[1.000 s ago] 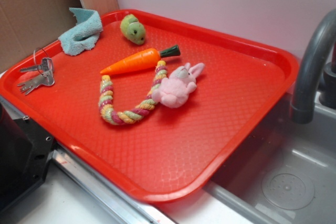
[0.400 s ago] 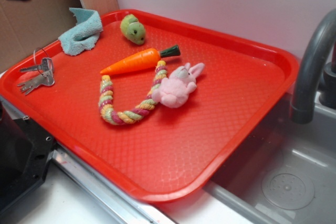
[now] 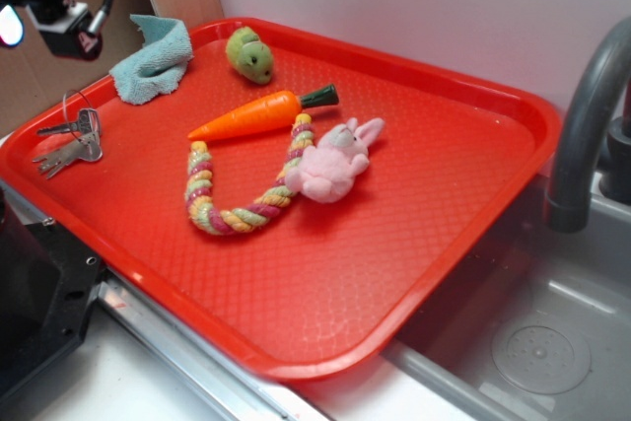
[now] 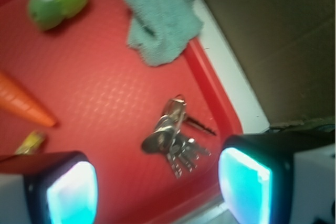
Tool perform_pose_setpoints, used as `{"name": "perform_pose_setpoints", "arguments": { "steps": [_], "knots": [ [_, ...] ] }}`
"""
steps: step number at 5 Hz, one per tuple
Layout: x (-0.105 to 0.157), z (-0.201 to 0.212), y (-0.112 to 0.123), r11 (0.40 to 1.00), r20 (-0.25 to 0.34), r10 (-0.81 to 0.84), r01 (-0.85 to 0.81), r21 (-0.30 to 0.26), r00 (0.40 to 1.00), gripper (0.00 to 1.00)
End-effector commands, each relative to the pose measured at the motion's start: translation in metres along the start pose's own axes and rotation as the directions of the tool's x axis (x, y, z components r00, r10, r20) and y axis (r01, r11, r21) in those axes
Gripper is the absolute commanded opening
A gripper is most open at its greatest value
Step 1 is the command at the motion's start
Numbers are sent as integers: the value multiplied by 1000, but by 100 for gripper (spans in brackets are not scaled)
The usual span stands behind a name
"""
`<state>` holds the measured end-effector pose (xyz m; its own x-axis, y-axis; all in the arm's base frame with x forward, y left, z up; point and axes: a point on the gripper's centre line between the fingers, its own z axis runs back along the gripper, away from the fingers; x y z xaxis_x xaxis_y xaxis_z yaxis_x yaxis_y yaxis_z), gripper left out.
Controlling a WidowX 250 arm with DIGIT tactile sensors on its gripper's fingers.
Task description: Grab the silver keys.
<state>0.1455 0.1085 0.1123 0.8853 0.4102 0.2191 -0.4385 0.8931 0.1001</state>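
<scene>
Gripper (image 4: pixel 157 182) hangs released above the far-left corner of a red tray (image 3: pixel 473 194), its two fingers spread wide apart and holding nothing. Seen from the wrist, the finger pads (image 4: pixel 73 192) glow pale blue-white, and the silver keys (image 4: pixel 176 140) lie on the tray below, between them and clear of both.

From the exterior view, only the black end of the arm (image 3: pixel 54 7) shows, at the top left corner, raised over the tray's left edge.

That tray is shallow plastic with a raised rim and a fine diamond-textured floor. On it, the silver keys (image 3: pixel 69 140) rest at the left edge: a few flat metal keys on a thin wire ring. Just beyond them a crumpled teal cloth (image 3: pixel 153 61) lies against the far-left rim. A small green plush toy (image 3: pixel 249 54) sits to the cloth's right. Near the centre lies a smooth orange toy carrot (image 3: pixel 258 115) with a dark green top. A braided pastel rope (image 3: pixel 242 189) curves in a U shape beside it, and a fuzzy pink plush bunny (image 3: pixel 333 160) touches the rope's right arm.

At the right stands a grey curved faucet (image 3: pixel 582 115) over a metal sink (image 3: pixel 532 342).
</scene>
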Motion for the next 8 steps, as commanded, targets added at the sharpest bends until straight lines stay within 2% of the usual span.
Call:
{"name": "perform_pose_setpoints", "arguments": {
  "steps": [1, 2, 3, 4, 6, 7, 8],
  "knots": [
    [-6, -38, 14, 999, -4, 46, -46, 6, 999, 100],
    [8, -58, 7, 997, 25, 4, -2, -78, 1000, 100],
    [11, -67, 8, 994, 46, -31, 35, -102, 998, 100],
    [14, -73, 7, 998, 27, 2, 0, -61, 1000, 0],
    [12, -63, 8, 995, 13, -14, 15, -95, 1000, 0],
    [15, -46, -2, 992, 5, -79, 79, -97, 997, 0],
    [19, -13, -17, 985, 3, -166, 165, -48, 986, 0]
  ]
}}
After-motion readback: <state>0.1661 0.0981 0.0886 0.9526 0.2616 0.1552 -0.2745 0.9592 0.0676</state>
